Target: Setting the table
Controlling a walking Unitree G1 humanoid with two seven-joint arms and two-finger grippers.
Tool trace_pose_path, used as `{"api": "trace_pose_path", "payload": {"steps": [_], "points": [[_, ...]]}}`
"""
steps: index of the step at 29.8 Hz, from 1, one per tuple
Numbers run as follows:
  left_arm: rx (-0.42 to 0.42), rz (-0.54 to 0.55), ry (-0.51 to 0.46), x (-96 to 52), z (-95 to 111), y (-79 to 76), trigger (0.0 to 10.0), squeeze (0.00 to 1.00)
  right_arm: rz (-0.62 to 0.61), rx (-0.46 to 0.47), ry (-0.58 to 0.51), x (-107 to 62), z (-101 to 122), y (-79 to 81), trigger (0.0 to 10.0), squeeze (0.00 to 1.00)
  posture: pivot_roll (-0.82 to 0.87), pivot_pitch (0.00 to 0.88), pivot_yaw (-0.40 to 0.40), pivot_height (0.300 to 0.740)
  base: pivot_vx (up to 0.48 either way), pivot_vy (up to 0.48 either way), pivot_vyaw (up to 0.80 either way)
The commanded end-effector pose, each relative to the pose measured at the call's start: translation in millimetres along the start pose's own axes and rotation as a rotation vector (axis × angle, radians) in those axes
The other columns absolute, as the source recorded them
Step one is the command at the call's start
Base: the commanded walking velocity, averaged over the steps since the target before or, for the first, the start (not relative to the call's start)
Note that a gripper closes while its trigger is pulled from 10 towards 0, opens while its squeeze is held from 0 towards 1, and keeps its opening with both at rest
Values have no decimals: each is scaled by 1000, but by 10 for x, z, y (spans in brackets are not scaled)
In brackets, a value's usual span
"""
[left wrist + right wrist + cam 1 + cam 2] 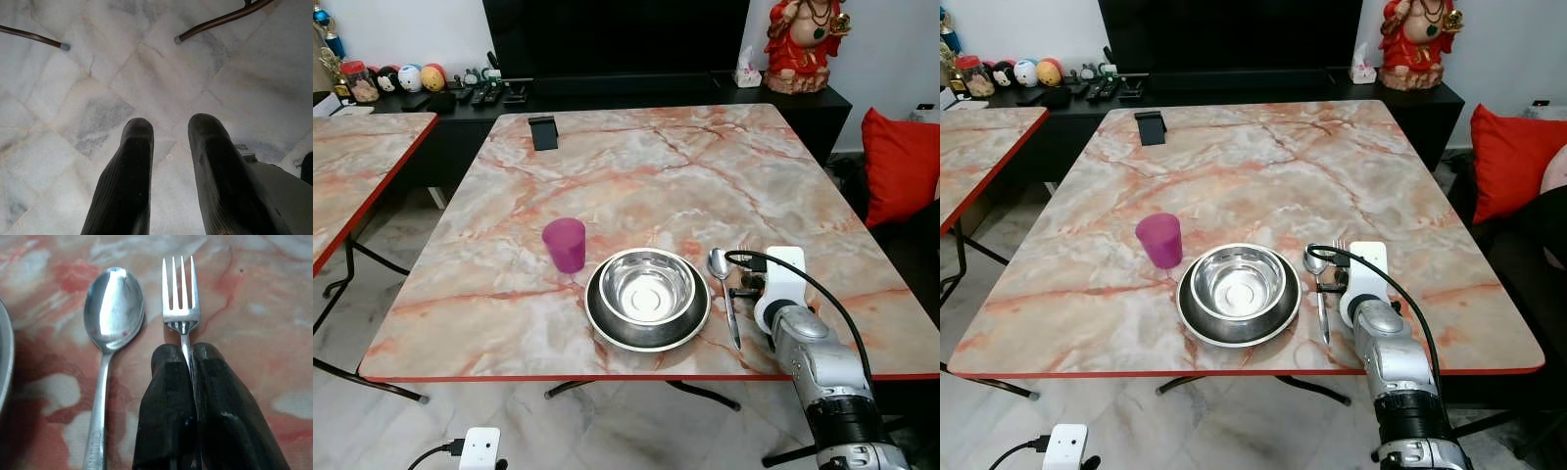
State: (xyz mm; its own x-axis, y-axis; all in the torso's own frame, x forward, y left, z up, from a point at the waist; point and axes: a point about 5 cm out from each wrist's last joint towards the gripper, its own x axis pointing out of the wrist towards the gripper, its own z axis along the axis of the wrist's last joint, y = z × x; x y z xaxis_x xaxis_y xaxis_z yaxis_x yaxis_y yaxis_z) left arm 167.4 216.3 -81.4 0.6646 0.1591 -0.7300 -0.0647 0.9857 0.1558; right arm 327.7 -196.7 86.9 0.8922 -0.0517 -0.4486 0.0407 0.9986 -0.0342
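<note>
R gripper (188, 363) seen pinched shut on fork (181, 298) handle, tines toward 12 o'clock, long axis parallel w/ spoon (113, 308) just beside at 9 o'clock.

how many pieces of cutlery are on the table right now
2. A spoon lies just right of the steel bowl and plate. A fork lies right of the spoon, its handle pinched in the right gripper. The arm may hide more.
</note>
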Motion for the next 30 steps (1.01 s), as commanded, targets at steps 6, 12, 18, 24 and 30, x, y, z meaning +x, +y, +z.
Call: {"api": "trace_pose_path", "payload": {"steps": [6, 12, 18, 24, 30], "points": [[11, 5, 10, -12, -36, 34, 10000, 0, 1, -16, -13, 31, 16, 1, 10000, 0, -79, 8, 39, 740, 0, 0, 0], [13, 5, 12, -13, -38, 34, 10000, 0, 3, -18, -25, 39, 14, 4, 10000, 0, -76, 9, 40, 740, 0, 0, 0], [16, 3, 14, -13, -41, 38, 10000, 0, -5, -16, -46, 56, 40, 12, 10000, 0, -74, 9, 42, 740, 0, 0, 0], [16, 2, 15, -15, -46, 38, 10000, 0, 4, -21, -50, 65, 37, 28, 10000, 0, -73, 8, 43, 740, 0, 0, 0], [16, 1, 17, -16, -52, 27, 10000, 0, 6, -23, -53, 74, -5, 44, 10000, 0, -71, 10, 44, 740, 0, 0, 0]]}}
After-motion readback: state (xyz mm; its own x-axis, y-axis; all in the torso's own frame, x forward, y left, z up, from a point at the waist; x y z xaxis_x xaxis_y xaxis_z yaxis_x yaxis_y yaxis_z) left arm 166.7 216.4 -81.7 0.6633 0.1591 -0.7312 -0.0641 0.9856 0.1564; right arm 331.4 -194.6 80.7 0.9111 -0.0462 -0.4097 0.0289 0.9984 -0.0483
